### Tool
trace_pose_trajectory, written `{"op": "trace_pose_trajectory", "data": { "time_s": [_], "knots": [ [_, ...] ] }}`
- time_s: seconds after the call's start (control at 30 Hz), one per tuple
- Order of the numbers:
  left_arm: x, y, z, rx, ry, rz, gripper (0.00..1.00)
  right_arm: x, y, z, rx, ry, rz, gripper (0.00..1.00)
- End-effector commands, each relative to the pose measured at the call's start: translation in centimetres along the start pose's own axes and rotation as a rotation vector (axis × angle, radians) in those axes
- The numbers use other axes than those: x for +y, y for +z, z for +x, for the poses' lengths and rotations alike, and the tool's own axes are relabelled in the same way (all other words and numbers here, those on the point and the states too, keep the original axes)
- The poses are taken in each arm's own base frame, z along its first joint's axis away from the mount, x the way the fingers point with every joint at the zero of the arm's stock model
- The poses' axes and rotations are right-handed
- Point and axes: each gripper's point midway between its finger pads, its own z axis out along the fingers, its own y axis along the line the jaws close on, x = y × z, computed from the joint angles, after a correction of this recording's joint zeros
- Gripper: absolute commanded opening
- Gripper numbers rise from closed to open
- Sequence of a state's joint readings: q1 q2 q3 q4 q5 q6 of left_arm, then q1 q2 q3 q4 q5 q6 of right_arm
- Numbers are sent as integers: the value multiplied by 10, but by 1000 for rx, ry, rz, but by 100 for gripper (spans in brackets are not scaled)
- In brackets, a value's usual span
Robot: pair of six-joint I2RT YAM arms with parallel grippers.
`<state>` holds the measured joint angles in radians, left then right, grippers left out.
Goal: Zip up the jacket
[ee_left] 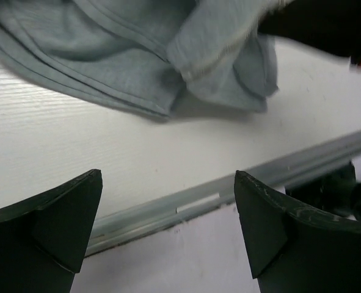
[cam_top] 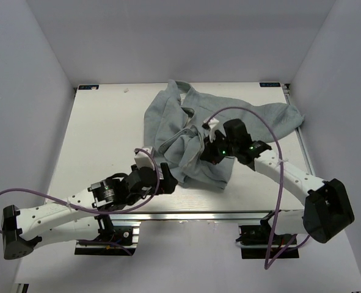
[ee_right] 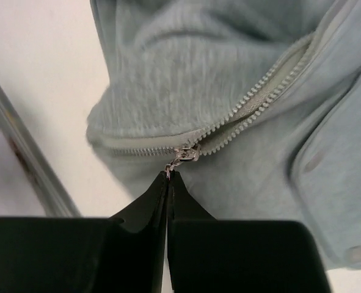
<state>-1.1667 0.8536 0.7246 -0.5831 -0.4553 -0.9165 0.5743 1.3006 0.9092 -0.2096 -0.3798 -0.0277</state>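
The grey-green fleece jacket (cam_top: 186,131) lies crumpled across the middle and back of the table; it also shows in the left wrist view (ee_left: 125,55) and the right wrist view (ee_right: 229,67). Its silver zipper (ee_right: 253,101) is joined for a short stretch near the hem and open above the slider (ee_right: 189,154). My right gripper (ee_right: 168,176) is shut on the zipper pull, over the jacket's lower front (cam_top: 212,149). My left gripper (ee_left: 168,201) is open and empty, just left of the jacket's hem near the table's front edge (cam_top: 166,177).
A metal rail (ee_left: 186,204) runs along the table's front edge below the left gripper. White walls enclose the table on three sides. A purple cable (cam_top: 253,119) loops above the right arm. One snap button (ee_right: 353,254) shows on a pocket flap.
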Motion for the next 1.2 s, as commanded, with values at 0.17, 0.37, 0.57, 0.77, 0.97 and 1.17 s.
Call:
{"op": "trace_pose_trajectory", "data": {
  "time_s": [0.17,0.37,0.57,0.77,0.97,1.17],
  "knots": [
    [49,52,-46,-27,-193,-148,98,11,12,60,122,101,22,0],
    [62,97,-68,2,-152,-190,98,14,9,49,54,67,5,0],
    [91,142,-63,84,-179,-251,98,13,10,29,41,63,11,0],
    [113,166,-80,27,-117,-344,97,11,13,19,33,47,12,0],
    [129,189,-75,76,-107,-358,35,15,18,12,42,56,-17,0],
    [173,156,-116,-37,-129,-518,0,25,20,5,43,57,-84,0]
  ]
}}
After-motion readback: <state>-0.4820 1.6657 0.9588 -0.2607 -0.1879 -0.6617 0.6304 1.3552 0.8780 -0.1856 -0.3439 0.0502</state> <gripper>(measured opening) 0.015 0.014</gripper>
